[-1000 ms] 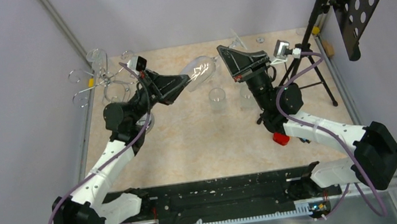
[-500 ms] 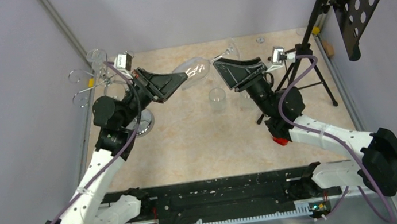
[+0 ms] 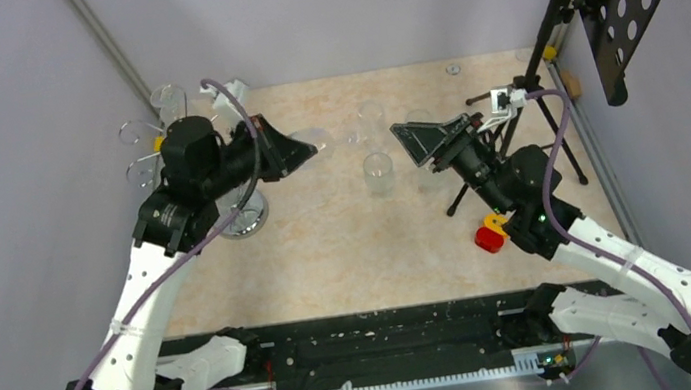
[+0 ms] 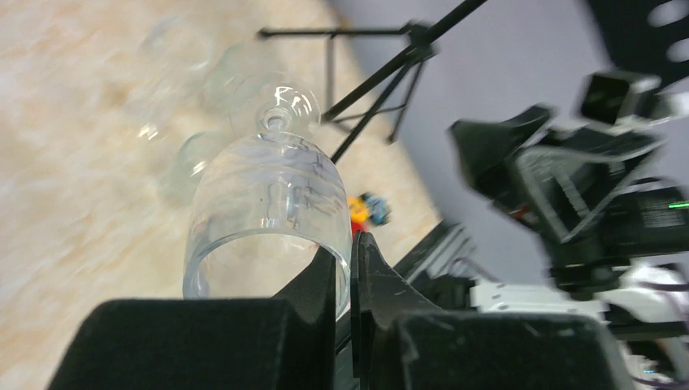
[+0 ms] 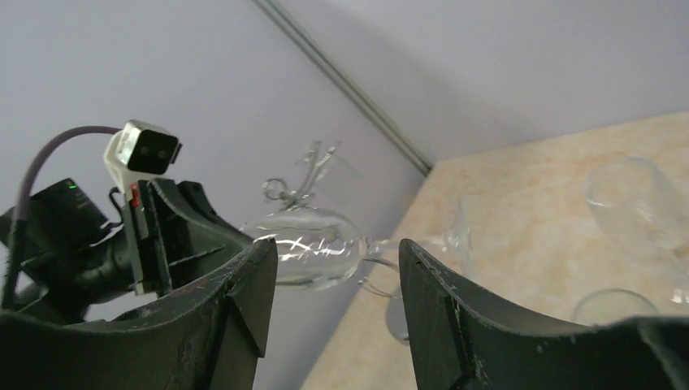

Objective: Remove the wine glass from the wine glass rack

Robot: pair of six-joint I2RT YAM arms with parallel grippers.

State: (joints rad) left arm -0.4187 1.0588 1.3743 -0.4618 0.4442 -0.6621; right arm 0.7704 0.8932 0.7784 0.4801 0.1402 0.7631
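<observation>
The left gripper (image 4: 351,253) is pinched narrow on the rim of the glass (image 4: 272,191), which hangs sideways in the air, clear of the rack (image 3: 250,218) and over the table (image 3: 348,245). The right gripper (image 5: 335,264) stands wide, facing the stem end; blur makes the gap between them hard to judge. A pinch on a thin rim looks slippery, so move slowly and let the right move away from the stem.

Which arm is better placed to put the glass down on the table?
Left. The left gripper is pinched on the glass rim; the right gripper is open and apart from it.
</observation>
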